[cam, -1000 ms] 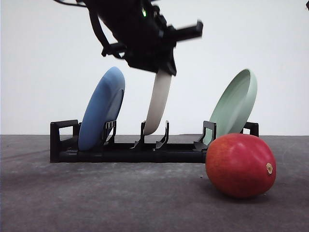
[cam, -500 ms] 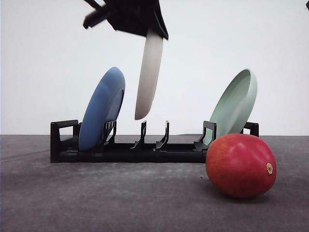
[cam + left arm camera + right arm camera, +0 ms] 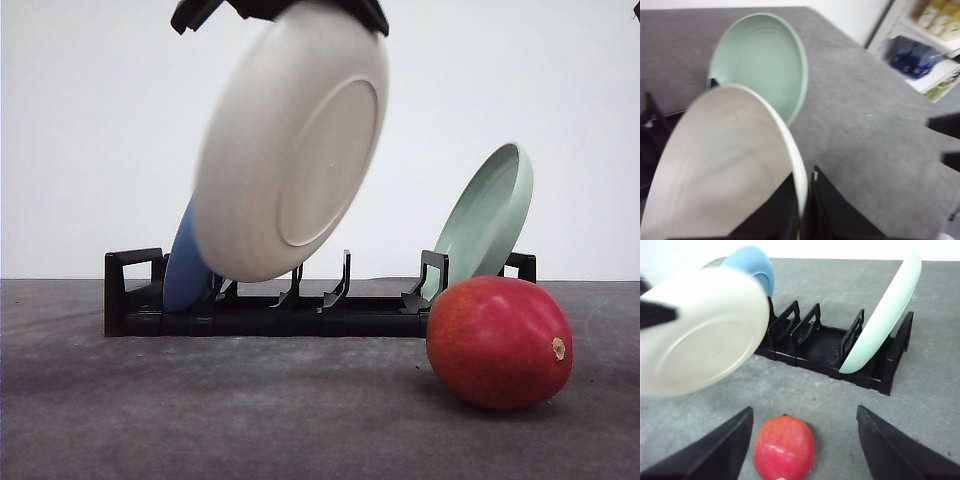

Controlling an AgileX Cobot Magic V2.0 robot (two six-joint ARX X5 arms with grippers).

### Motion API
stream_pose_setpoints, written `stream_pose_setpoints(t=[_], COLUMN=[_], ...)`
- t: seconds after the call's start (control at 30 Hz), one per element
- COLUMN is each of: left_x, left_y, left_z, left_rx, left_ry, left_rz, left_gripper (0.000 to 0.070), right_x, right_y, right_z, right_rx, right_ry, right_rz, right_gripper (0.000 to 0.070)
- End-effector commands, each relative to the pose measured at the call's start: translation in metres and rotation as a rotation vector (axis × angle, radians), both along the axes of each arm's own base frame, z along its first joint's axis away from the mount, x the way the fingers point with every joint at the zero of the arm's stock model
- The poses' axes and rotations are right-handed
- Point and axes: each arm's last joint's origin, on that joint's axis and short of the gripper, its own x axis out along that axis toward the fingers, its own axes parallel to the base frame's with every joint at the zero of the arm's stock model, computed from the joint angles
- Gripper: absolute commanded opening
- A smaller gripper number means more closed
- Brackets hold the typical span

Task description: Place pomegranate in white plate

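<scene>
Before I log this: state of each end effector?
Left: shut on white plate, lifted clear of the rack.
Right: open, holding nothing, pomegranate below.

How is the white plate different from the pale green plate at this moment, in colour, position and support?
The white plate is off-white and held in the air by the left gripper; the pale green plate is mint and stands in the black rack. The white plate shows its underside to the front camera; the green plate leans nearly edge-on, at the rack's right end. Both are round, shallow and rimmed.
</scene>
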Motion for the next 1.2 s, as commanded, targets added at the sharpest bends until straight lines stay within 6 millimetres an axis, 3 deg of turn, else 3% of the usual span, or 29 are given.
stream_pose_setpoints(t=[0.0, 0.23, 0.5, 0.67, 1.17], left_x=[-0.007, -0.029, -0.043, -0.041, -0.049], left_y=[0.0, 0.021, 0.033, 0.026, -0.012], left_z=[0.001, -0.018, -0.039, -0.055, -0.113], left_rx=[-0.033, -0.008, 0.237, 0.423, 0.748], left_ry=[-0.02, -0.108, -0.28, -0.347, -0.4], left_rz=[-0.021, -0.07, -0.122, -0.207, -0.323], left_gripper=[0.0009, 0.0009, 0.0009, 0.0009, 0.0009], right_x=[-0.001, -0.001, -0.001, -0.002, -0.002], right_y=[0.0, 0.0, 0.0, 0.0, 0.0], right_z=[0.006, 0.005, 0.004, 0.003, 0.003], right_rx=[0.015, 0.013, 0.017, 0.014, 0.01], right_ry=[-0.014, -0.008, 0.004, 0.019, 0.019], right_rz=[0.003, 0.004, 0.001, 0.001, -0.009], right_gripper=[0.0415, 0.0415, 0.0415, 0.0415, 0.0415])
